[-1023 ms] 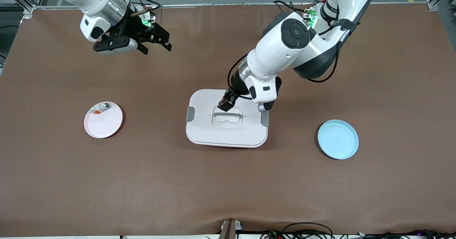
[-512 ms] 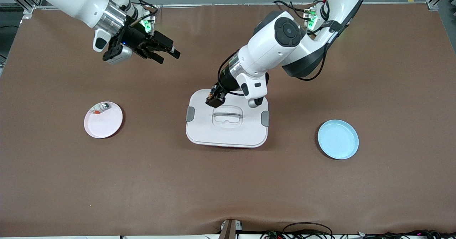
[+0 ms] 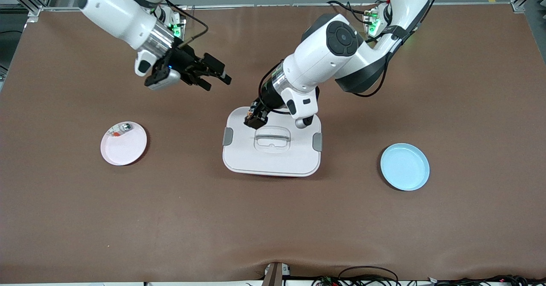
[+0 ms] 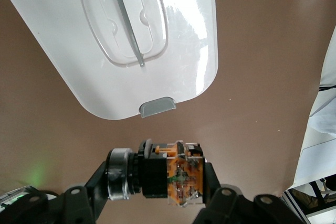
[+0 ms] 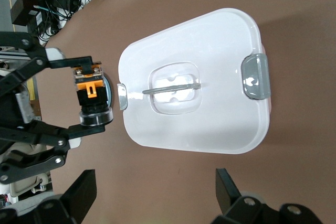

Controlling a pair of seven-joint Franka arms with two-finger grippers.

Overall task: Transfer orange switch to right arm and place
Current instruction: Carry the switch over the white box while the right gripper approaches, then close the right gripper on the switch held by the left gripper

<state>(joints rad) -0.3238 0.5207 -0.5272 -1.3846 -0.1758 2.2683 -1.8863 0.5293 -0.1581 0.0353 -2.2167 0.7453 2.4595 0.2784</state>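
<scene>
"Where is the orange switch (image 4: 170,174)?"

"The left gripper (image 3: 255,119) has it pinched between its two black fingers. It is a tiny blocky thing — black at one end with a shiny round ring, orange and see-through at the other. In the front view it sits just above the middle of the frame, up in the air over the top edge of the white box lid (image 3: 243,154)."

"What does the lid look like?"

"Smooth, shiny plastic, an oblong with round corners. It has a sunken handle (image 3: 272,140) in the middle and a gray clip (image 3: 227,136) on each side."

"And the right gripper (image 3: 215,73)?"

"It is in the upper left of the front frame, over bare brown table (image 3: 273,218), well apart from the switch. Its black fingers are spread wide and hold nothing. The right wrist view shows the switch (image 5: 90,97) in the other claw, just beside one gray clip (image 5: 122,97)."

"Anything else on the table?"

"A round pink plate (image 3: 128,151) at the middle left, with some small bits (image 3: 121,129) near its top rim — too small to tell what they are. A round blue plate (image 3: 405,167) lies at the lower right of the lid. The table top is flat, dull and brown."
</scene>
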